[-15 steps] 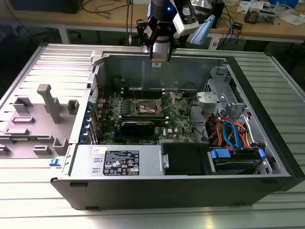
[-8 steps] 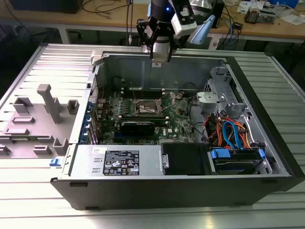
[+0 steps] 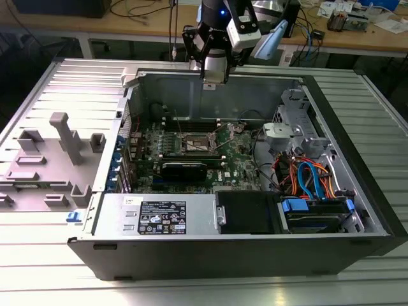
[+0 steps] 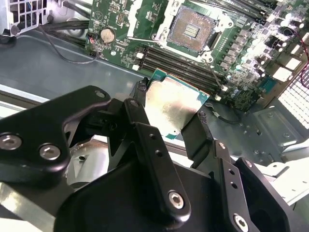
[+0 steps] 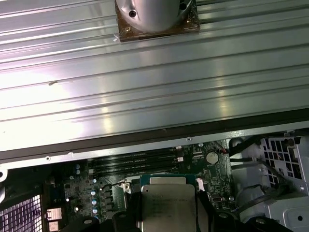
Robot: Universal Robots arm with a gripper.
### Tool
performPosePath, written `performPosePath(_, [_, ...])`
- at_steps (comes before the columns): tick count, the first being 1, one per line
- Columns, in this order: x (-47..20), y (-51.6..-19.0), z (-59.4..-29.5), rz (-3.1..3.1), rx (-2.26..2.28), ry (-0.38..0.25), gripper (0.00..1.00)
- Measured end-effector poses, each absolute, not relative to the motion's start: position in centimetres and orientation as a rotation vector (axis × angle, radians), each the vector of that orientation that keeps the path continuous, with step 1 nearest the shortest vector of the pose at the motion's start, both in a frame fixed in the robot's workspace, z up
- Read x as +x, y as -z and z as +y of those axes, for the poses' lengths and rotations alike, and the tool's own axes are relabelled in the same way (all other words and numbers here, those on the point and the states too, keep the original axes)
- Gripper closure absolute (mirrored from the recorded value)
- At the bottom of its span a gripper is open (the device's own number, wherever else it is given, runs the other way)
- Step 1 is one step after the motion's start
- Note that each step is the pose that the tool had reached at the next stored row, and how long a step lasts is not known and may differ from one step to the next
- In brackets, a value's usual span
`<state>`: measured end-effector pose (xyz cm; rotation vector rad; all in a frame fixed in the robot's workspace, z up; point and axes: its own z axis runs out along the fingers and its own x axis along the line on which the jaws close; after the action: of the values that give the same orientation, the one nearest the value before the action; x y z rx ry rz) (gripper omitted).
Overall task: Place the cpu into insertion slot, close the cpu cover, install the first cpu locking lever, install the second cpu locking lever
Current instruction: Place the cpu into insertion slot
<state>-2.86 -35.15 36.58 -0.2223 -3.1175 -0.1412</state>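
Observation:
My gripper (image 3: 210, 81) hangs above the back wall of the open computer case, shut on the cpu (image 4: 170, 113). The cpu is a small square chip with a dull silver top and a green edge, pinched by its two sides between the black fingers (image 4: 140, 94). It is also in the first wrist view, as the cpu (image 5: 166, 205) held over the green motherboard (image 5: 96, 193). The insertion slot (image 4: 192, 30) lies well below, uncovered, with a dark centre and a silvery rim; in the exterior view the insertion slot (image 3: 194, 145) sits mid-board. A thin wire lever (image 4: 214, 72) stands loose beside it. I cannot make out the cpu cover.
Long black memory slots (image 4: 178, 65) run beside the socket, and a coin battery (image 4: 107, 34) sits near the board's edge. A power supply (image 3: 159, 217) fills the case front, with a drive cage and coloured cables (image 3: 306, 178) on the exterior view's right. Grey fixtures (image 3: 64, 140) stand on the table outside.

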Motion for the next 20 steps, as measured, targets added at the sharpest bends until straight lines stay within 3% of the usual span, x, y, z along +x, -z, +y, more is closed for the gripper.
performPosePath(20, [-2.86,-36.42,-35.67,-3.11,-0.343,0.142,0.45])
